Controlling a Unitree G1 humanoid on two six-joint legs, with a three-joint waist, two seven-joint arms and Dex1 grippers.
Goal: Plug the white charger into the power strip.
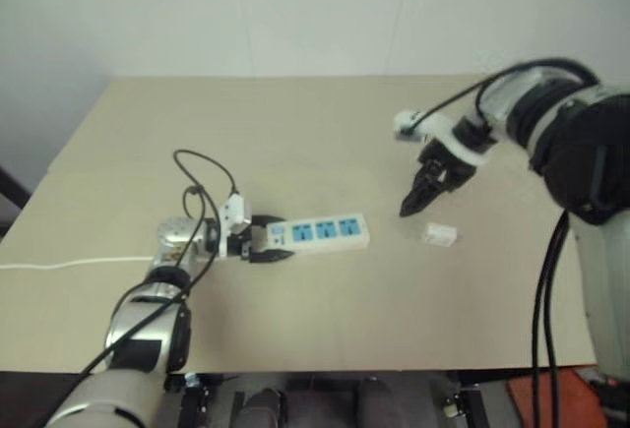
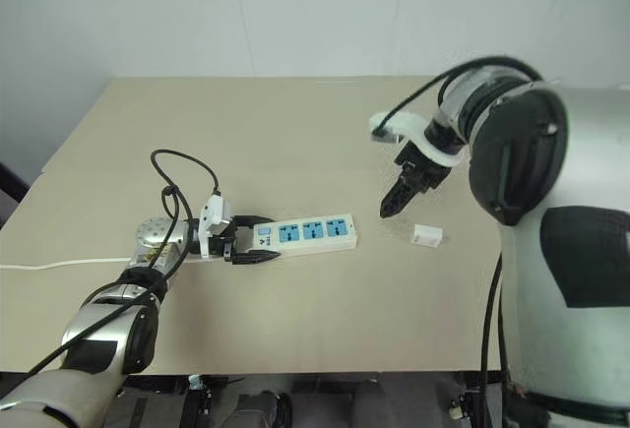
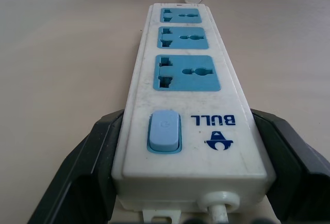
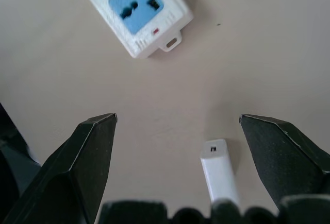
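My left fingers (image 1: pixel 268 247) clamp the power strip's (image 1: pixel 328 232) switch end; right fingers (image 1: pixel 411 207) hover wide open, empty, well above the charger (image 1: pixel 440 235) on the counter (image 1: pixel 315 133).

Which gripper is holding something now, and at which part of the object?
The left gripper holds the power strip at its switch end. The right gripper is open and holds nothing, above the white charger.

Table (image 1: pixel 325 123): beige, matte.
On it: strip (image 1: pixel 325 232) mid-left, cord (image 1: pixel 59 264) trailing left; charger (image 1: pixel 440 235) just right of strip.
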